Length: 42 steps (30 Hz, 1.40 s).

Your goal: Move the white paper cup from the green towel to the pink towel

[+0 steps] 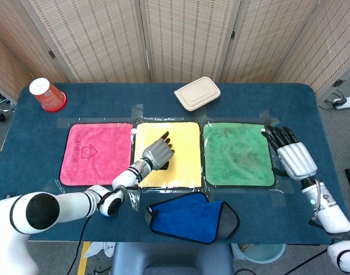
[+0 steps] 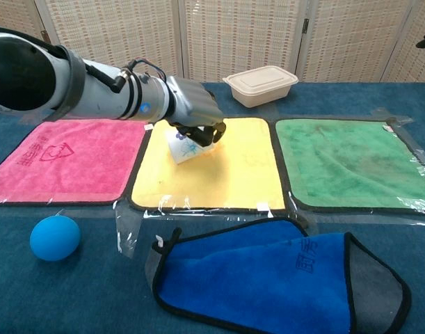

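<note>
My left hand [image 2: 193,111] clasps the white paper cup [image 2: 183,147], tilted and printed with a blue motif, above the fuzzy yellow towel [image 2: 229,174] at frame centre. The nubby pink towel [image 2: 59,163] lies at left, the matted green towel [image 2: 351,163] at right. My right hand [image 1: 292,154], fingers spread, holds nothing at right.

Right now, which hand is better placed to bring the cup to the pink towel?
Left. The left hand already grips the cup above the yellow towel, next to the pink towel. The right hand is beyond the green towel.
</note>
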Motion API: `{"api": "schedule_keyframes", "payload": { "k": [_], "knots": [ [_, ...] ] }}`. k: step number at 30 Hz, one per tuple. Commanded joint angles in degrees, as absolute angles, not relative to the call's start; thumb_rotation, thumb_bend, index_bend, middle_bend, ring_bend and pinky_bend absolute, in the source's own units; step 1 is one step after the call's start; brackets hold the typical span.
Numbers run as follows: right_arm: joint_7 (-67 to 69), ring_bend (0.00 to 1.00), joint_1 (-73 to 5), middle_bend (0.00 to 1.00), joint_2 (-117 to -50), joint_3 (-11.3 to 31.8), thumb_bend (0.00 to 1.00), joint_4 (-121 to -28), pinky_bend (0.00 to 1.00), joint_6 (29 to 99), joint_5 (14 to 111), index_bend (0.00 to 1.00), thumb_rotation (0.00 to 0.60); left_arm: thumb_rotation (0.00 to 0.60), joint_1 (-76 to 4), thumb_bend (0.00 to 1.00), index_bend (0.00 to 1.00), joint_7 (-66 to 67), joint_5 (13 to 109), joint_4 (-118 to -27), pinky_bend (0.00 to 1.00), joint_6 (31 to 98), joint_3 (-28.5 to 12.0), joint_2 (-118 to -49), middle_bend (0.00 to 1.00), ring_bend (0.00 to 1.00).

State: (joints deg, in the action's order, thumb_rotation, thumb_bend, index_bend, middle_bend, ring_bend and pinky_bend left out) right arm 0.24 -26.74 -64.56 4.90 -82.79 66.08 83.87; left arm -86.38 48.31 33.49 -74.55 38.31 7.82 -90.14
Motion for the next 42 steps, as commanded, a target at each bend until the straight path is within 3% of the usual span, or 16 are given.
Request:
{"api": "schedule_keyframes", "payload": {
  "k": [1, 12, 21, 31, 42],
  "knots": [
    [0.3, 0.0, -26.7, 0.0, -64.5, 4.9, 0.2, -82.8, 0.0, 66.2, 84.0, 0.0, 0.6, 0.0, -85.7, 0.98, 0.3, 50.0, 31.8, -78.8, 0.0, 41.1, 9.4, -86.5, 0.28, 0.17],
    [1.0, 0.0, -26.4, 0.0, -64.2, 5.3, 0.2, -83.4, 0.0, 66.7, 84.2, 0.0, 0.6, 0.0, -83.8, 0.98, 0.32, 53.1, 27.1, -89.0, 0.0, 45.7, 13.6, -76.6, 0.29, 0.19],
    [0.5, 0.0, -26.4, 0.0, -64.0, 5.4, 0.2, -84.2, 0.0, 66.7, 84.6, 0.0, 0.6, 0.0, -81.9, 0.98, 0.29, 50.2, 32.1, -95.2, 0.0, 50.3, 10.0, -72.4, 0.29, 0.18],
    [0.7, 0.0, -25.9, 0.0, -63.9, 5.2, 0.2, -84.3, 0.0, 66.7, 84.3, 0.0, 0.6, 0.0, -79.9, 0.98, 0.17, 48.5, 35.3, -90.6, 0.0, 47.8, 7.6, -78.1, 0.18, 0.09],
    [1.7, 0.0, -25.7, 0.0, -64.4, 5.1, 0.2, -83.4, 0.0, 66.6, 84.4, 0.0, 0.6, 0.0, -80.2, 0.98, 0.2, 52.5, 31.9, -83.2, 0.0, 45.3, 8.2, -86.0, 0.16, 0.08]
  ]
}}
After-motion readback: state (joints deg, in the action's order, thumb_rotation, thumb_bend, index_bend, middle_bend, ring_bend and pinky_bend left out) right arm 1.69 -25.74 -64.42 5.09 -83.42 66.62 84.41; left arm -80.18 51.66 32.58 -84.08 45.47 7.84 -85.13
